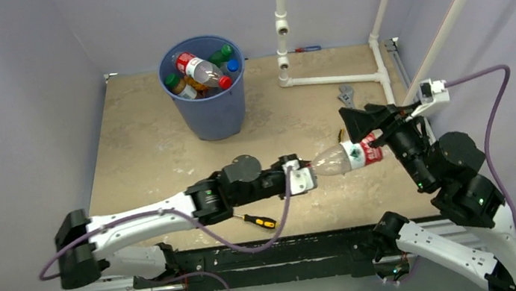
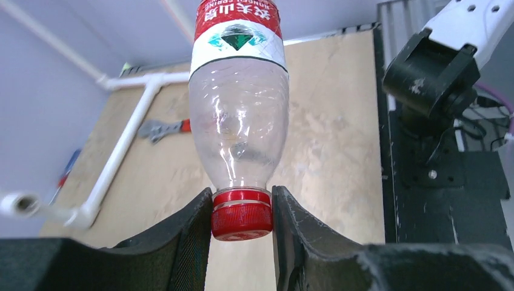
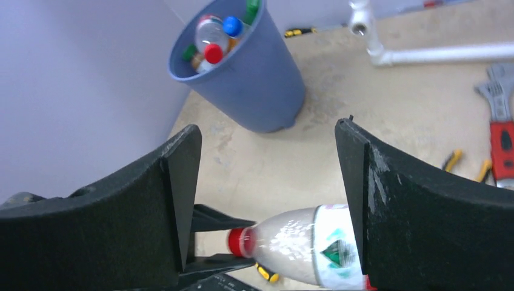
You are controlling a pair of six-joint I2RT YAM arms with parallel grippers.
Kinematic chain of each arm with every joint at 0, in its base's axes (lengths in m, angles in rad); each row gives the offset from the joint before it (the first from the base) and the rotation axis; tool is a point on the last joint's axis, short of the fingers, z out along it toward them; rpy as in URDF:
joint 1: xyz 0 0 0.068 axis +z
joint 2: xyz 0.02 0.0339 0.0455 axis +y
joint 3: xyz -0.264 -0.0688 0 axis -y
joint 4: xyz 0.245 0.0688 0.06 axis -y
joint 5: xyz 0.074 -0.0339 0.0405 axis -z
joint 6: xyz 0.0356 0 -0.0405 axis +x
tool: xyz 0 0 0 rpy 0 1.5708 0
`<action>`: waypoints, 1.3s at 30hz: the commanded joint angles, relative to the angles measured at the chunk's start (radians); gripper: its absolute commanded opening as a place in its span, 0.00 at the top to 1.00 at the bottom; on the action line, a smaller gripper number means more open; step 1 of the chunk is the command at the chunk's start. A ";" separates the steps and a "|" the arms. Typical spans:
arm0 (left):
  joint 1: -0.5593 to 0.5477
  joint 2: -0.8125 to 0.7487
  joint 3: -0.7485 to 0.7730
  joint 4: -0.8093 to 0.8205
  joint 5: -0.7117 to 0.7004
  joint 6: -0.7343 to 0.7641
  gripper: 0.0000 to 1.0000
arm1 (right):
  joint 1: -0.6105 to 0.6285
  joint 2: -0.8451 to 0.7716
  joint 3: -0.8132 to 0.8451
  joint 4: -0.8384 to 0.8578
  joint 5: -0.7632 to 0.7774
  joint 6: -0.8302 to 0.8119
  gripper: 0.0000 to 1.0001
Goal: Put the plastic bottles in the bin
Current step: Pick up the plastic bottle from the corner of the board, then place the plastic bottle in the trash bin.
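Observation:
A clear plastic bottle with a red-and-white label and a red cap is held level above the table, right of centre. My left gripper is shut on the cap, and the bottle's body points away from it toward the right arm. My right gripper stands open over the label end of the bottle; its fingers are spread wide, the right one crossing in front of the label. The blue bin stands at the back left with several bottles inside; the right wrist view shows the bin too.
A yellow-and-black screwdriver lies near the front edge under the left arm. A red-handled wrench lies at the right, beside a white pipe frame along the back right. Purple walls close in the table.

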 commanded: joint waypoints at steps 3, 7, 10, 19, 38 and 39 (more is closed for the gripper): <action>0.001 -0.261 0.082 -0.563 -0.251 0.029 1.00 | 0.000 0.152 0.188 0.046 -0.315 -0.236 0.18; -0.001 -0.402 0.095 -0.669 -0.379 0.024 1.00 | 0.000 0.166 0.227 0.061 -0.377 -0.235 0.17; -0.001 -0.450 0.121 -0.711 -0.406 0.039 1.00 | 0.000 0.171 0.216 0.070 -0.415 -0.230 0.16; -0.001 -0.295 0.438 -1.049 -0.119 0.111 1.00 | 0.000 0.203 0.159 0.097 -0.679 -0.413 0.17; -0.001 -0.202 0.755 -1.184 0.227 0.095 1.00 | 0.032 0.291 0.274 -0.064 -1.129 -0.584 0.15; -0.001 -0.173 0.785 -1.223 0.227 0.094 1.00 | 0.034 0.286 0.274 -0.073 -1.136 -0.586 0.14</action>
